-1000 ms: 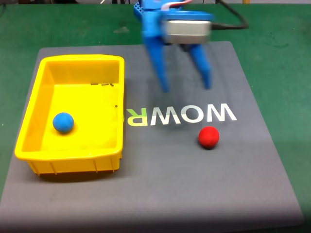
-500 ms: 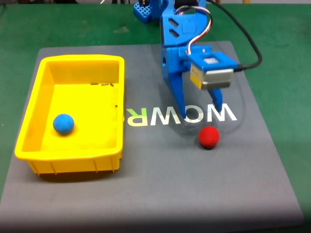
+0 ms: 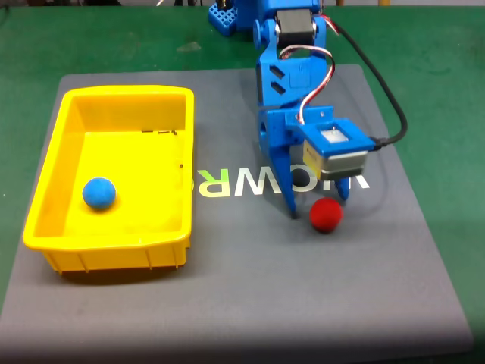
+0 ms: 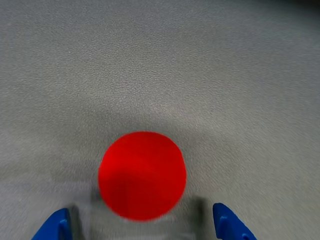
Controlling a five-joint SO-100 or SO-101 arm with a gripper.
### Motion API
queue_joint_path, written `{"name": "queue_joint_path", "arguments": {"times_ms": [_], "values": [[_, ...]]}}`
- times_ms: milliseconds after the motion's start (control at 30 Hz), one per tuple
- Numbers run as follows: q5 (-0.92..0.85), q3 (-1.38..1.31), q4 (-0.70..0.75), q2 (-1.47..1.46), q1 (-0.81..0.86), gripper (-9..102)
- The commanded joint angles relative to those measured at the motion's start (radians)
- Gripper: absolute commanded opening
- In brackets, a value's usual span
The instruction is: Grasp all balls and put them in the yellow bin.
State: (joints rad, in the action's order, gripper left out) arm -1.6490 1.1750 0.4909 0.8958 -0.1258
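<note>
A red ball (image 3: 326, 214) lies on the grey mat (image 3: 242, 288), just below the printed letters. My blue gripper (image 3: 318, 205) hangs open right over it, one fingertip on each side of the ball. In the wrist view the red ball (image 4: 142, 175) sits between the two blue fingertips (image 4: 55, 226) at the bottom edge, with the gripper (image 4: 142, 227) open around it. A blue ball (image 3: 98, 192) rests inside the yellow bin (image 3: 53, 227) at the left of the mat.
The grey mat lies on a green table surface (image 3: 439, 68). White and yellow letters (image 3: 235, 182) are printed across the mat's middle. A black cable (image 3: 390, 114) loops from the arm to the wrist camera (image 3: 337, 152).
The arm has swung forward and down from the mat's far edge. The open gripper now straddles the red ball. Both balls have stayed where they were.
</note>
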Motion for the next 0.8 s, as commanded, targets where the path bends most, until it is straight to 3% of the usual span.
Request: {"name": "queue_joint_path", "arguments": {"times_ms": [0,767], "values": [[0.011,-0.100,-0.028,-0.009,-0.005,32],[0.014,-0.160,-0.129,-0.175,-0.009,30]]}}
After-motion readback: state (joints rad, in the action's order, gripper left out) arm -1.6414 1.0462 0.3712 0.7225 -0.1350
